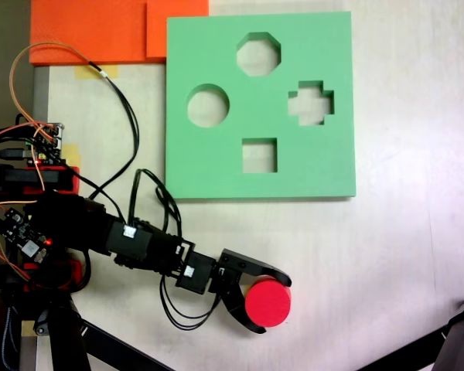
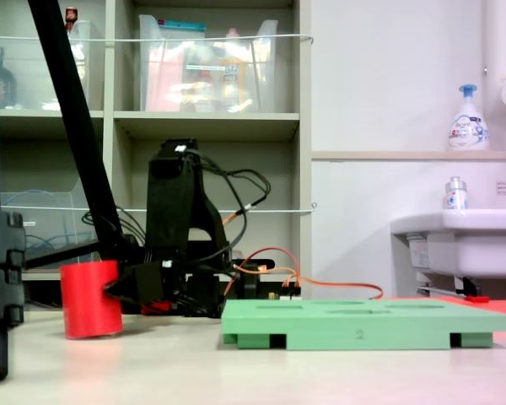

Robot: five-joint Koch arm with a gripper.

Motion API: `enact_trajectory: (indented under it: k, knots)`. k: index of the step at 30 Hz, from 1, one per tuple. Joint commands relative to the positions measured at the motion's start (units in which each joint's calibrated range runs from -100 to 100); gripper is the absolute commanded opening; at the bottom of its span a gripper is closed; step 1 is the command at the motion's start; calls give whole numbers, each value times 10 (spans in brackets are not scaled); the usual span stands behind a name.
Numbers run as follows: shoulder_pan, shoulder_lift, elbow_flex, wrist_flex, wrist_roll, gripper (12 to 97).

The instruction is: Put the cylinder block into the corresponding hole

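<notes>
Four holes are cut in the green board (image 1: 216,170), and each has its own shape, so that only one block fits each. The round hole (image 1: 208,106) is the one meant for the red cylinder block (image 1: 267,303). It sits at the left of the board in the fixed view from above, beside an eight-sided hole, a cross hole and a square hole.

The cylinder block is seen standing upright on the desk (image 1: 387,270), well apart from the board and below it in that view. In the fixed view from the side, its bottom looks to be on the desk, though it may be tipped a little.

The claw (image 1: 269,308) is set around the block, with one finger on each side, so that the block can be squeezed and carried. The fingers look pressed against it, so the block is judged to be gripped, not yet lifted.

The board lies flat, so the block can be dropped in from above. For that, the block must be lifted first and carried over to the round hole.
</notes>
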Motion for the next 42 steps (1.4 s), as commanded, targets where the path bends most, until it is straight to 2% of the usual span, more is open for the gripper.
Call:
enact_trajectory:
  k: [1, 4, 6, 10, 19, 28, 34, 42]
  knots:
    - [1, -69, -10, 69, 3, 359]
    - [4, -121, -30, 69, 3, 358]
    - [12, -174, -46, 69, 3, 323]
    - [42, -276, -48, 43, 3, 322]
    - [164, -489, 29, -155, -23, 322]
    - [274, -523, 40, -229, -48, 323]
    - [312, -542, 3, -251, -48, 323]
    - [336, -584, -85, -261, -48, 323]
